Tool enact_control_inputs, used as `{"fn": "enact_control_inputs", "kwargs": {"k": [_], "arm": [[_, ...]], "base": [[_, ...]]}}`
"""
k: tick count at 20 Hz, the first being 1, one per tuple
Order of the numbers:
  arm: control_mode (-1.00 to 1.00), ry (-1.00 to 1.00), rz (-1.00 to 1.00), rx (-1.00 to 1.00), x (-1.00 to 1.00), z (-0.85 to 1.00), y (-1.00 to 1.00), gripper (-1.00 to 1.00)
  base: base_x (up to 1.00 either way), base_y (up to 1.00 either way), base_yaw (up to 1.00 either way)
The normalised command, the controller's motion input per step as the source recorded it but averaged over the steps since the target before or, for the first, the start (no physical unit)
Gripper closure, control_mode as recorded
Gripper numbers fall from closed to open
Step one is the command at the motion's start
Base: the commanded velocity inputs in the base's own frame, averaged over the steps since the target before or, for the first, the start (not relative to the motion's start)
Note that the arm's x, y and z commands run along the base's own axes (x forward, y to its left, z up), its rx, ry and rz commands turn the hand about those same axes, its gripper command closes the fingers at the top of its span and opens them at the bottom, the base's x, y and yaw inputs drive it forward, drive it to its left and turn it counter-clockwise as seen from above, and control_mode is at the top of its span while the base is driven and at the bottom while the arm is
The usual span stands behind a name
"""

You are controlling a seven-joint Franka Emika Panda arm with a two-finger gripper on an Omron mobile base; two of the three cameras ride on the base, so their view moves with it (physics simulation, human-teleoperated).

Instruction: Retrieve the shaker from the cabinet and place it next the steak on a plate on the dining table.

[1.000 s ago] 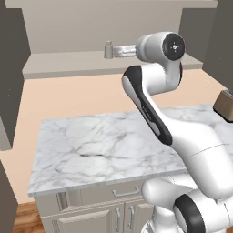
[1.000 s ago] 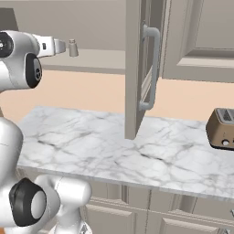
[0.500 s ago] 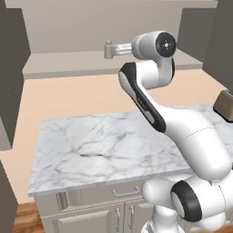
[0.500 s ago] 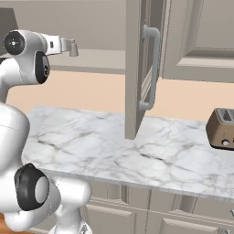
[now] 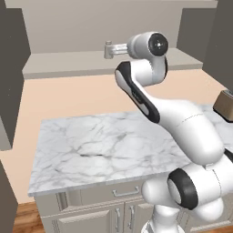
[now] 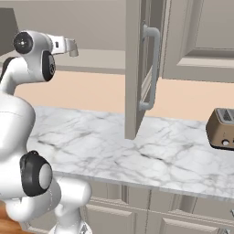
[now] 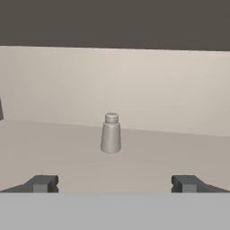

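A white marble surface with grey veins ran across the foreground of both base views, with pale drawer fronts and handles beneath it. Behind it rose a peach wall, and above that the cabinet showed its pale beige shelf between dark grey-brown side panels.

The left base view showed the arm reaching up from 5 o'clock, with its gripper at about 12 o'clock, level with the shelf. In the right base view the gripper sat at 10 o'clock. That view also gave what the left one lacked: one open cabinet door with a curved grey handle, hanging at 12 o'clock, and a larger part of one brown toaster at 3 o'clock on the surface. The left base view caught only a corner of that toaster at its 3 o'clock edge.

The hand view showed the shaker: one small grey cylinder with a narrower cap, upright on the shelf at the centre of the frame, ahead of the gripper and apart from it. Two dark fingertips stood wide at 7 and 5 o'clock, so the jaws were released and held nothing.
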Motion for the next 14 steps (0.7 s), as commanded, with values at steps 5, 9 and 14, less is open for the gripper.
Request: {"fn": "enact_control_inputs", "kwargs": {"k": [5,9,14], "arm": [[-1.00,0.00,0.00,0.00,0.39,-0.16,0.06,-1.00],[-1.00,0.03,0.00,0.00,0.18,0.10,0.01,-1.00],[-1.00,0.14,0.01,-0.01,0.12,0.23,0.02,-1.00]], "base": [[0.00,0.00,0.00],[0.00,0.00,0.00],[0.00,0.00,0.00]]}}
